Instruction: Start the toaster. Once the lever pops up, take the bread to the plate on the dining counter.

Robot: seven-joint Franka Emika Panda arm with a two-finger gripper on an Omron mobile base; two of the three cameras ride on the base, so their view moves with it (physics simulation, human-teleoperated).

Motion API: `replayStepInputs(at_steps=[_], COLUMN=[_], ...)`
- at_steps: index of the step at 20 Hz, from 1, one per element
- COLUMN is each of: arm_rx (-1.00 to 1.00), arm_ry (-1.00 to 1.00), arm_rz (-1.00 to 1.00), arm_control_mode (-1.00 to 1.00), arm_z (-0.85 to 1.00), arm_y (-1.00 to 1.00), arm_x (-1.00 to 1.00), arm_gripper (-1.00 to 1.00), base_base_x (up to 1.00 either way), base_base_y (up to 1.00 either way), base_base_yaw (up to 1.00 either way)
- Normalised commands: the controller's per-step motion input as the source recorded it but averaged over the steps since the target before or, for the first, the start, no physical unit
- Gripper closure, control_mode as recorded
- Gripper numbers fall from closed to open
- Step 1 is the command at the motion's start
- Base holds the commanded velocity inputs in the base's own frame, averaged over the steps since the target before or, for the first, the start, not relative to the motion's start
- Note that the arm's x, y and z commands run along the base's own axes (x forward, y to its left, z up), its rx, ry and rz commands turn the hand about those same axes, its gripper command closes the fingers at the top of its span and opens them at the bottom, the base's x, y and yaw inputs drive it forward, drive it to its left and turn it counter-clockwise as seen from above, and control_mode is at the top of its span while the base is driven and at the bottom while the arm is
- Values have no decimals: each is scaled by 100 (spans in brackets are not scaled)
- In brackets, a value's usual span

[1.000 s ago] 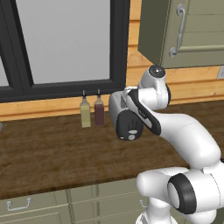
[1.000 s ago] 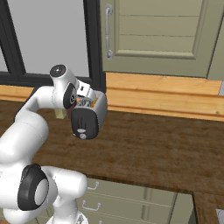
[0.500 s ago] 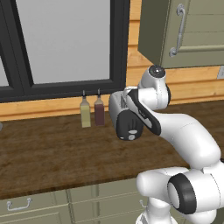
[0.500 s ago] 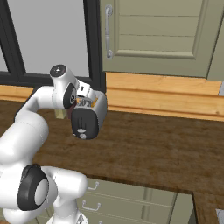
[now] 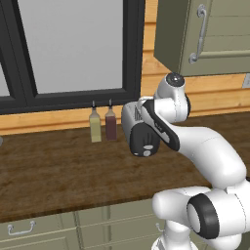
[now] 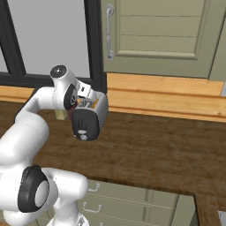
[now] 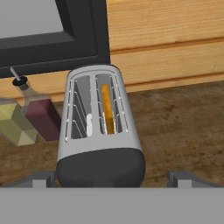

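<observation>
Claw (image 7: 112, 177) w/ fingers spread wide, holding nothing, hovering just above the toaster (image 7: 99, 127) dark end panel. Toaster sits near the counter (image 7: 183, 127) back edge, by the window; bread (image 7: 106, 109) down in one slot. Two bottles (image 7: 26, 118) right beside it. Risk: lever not visible from here, so a blind push could miss, shove the toaster or topple the bottles.

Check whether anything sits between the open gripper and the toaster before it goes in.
Nothing visible does. In the hand view the gripper hangs open with the toaster straight ahead, its dark end nearest, the bread in one slot. The two bottles stand off to one side, clear of that path.
</observation>
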Motion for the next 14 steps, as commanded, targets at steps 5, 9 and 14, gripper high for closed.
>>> replayStepInputs(at_steps=[5, 9, 14], arm_rx=[0, 0, 0], arm_ry=[0, 0, 0], arm_rz=[0, 0, 0], arm_control_mode=[-100, -100, -100], arm_z=[0, 0, 0], arm_y=[0, 0, 0], arm_x=[0, 0, 0], arm_gripper=[-100, -100, -100], base_base_x=[0, 0, 0], base_base_y=[0, 0, 0], base_base_yaw=[0, 0, 0])
